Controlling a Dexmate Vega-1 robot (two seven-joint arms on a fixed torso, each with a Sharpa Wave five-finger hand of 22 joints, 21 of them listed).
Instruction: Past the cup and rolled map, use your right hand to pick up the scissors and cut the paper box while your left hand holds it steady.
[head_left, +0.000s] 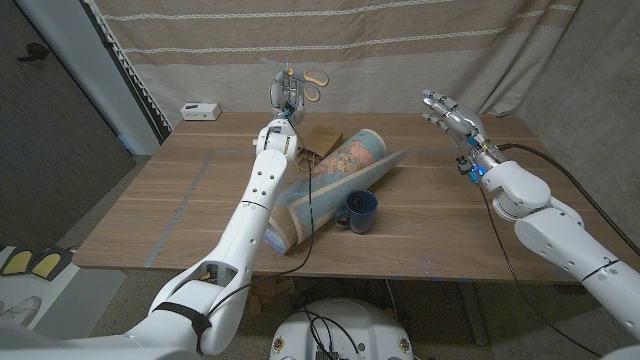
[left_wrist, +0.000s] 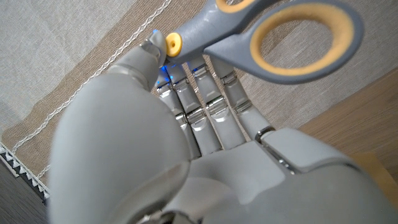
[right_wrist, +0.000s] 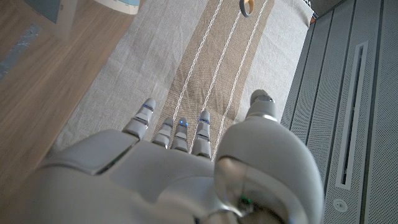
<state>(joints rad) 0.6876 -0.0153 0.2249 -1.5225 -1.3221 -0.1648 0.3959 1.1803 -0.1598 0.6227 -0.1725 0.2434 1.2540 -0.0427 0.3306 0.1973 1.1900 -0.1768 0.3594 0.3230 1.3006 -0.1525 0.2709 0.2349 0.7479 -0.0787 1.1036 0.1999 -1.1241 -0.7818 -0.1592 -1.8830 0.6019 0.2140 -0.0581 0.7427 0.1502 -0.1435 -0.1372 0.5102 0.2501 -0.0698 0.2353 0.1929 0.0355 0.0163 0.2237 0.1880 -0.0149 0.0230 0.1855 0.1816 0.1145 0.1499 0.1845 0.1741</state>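
My left hand (head_left: 284, 95) is raised high over the table's far side and holds the scissors (head_left: 311, 86) at their yellow pivot, the grey, tan-lined handles sticking out free. In the left wrist view the handle loop (left_wrist: 292, 34) crosses above my fingers (left_wrist: 205, 99). A brown paper box (head_left: 323, 139) lies on the table just below that hand, behind the rolled map (head_left: 335, 178). The dark blue cup (head_left: 361, 211) stands in front of the map. My right hand (head_left: 446, 108) hangs in the air at the far right, fingers spread and holding nothing; it is also seen from behind (right_wrist: 180, 162).
A small white device (head_left: 200, 111) sits at the table's far left corner. A striped beige curtain (head_left: 400, 50) hangs behind the wooden table (head_left: 440, 230). A grey cabinet (right_wrist: 354, 106) stands to one side.
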